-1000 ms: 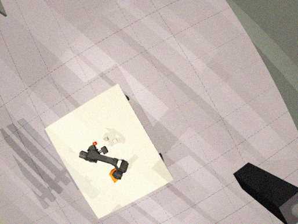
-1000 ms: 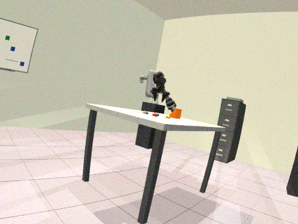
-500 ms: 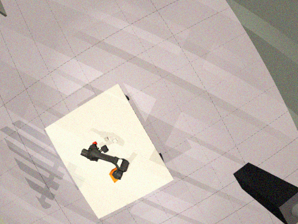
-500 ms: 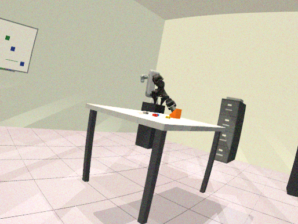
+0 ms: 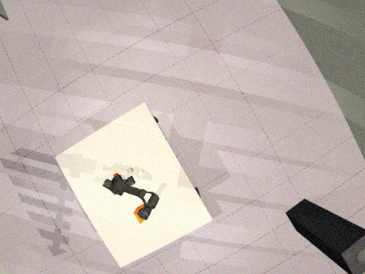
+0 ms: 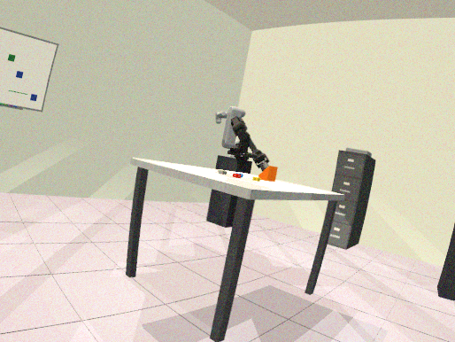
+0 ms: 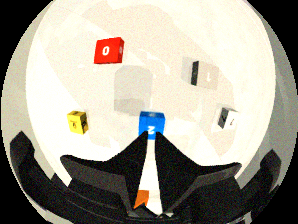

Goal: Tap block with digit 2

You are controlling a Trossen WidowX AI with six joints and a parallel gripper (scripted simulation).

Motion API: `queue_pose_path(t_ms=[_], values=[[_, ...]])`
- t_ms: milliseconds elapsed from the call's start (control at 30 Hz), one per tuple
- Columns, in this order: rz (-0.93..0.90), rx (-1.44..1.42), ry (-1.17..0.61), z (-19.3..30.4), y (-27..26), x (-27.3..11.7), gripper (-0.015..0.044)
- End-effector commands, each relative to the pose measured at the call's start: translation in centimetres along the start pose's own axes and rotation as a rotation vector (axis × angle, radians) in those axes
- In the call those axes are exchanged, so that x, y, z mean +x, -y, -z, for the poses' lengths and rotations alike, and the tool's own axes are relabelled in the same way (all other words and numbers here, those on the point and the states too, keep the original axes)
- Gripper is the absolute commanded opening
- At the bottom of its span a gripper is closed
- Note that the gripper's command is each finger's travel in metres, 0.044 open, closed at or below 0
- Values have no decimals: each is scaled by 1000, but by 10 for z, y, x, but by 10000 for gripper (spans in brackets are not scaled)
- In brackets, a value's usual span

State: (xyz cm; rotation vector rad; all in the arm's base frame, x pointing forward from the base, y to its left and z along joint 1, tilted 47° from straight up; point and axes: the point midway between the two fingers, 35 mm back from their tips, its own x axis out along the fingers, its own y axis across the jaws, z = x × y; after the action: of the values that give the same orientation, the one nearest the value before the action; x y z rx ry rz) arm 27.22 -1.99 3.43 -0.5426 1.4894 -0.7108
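I see the blue block mid-tabletop, right at my tool, whose fingers have closed nearly together against its near side. Red block beyond-left, yellow block left, two white blocks right.

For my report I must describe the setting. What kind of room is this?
Probably an office or lab room. A whiteboard hangs on the wall, a grey filing cabinet stands on the tiled floor, and the robot arm sits on a plain white table with dark legs.
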Motion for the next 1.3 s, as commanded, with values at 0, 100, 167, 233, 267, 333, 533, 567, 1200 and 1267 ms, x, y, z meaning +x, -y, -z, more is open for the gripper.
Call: queue_pose_path(t_ms=[0,100,167,233,267,333,533,567,1200,1267], values=[[6,-5,-5,2,1,3,20],[6,-5,-5,2,1,3,20],[6,-5,-5,2,1,4,20],[6,-5,-5,2,1,7,20],[6,-5,-5,2,1,9,20],[6,-5,-4,2,1,12,20],[6,-5,-4,2,1,21,20],[6,-5,-4,2,1,23,20],[6,-5,-5,2,1,3,20],[6,-5,-5,2,1,3,20]])
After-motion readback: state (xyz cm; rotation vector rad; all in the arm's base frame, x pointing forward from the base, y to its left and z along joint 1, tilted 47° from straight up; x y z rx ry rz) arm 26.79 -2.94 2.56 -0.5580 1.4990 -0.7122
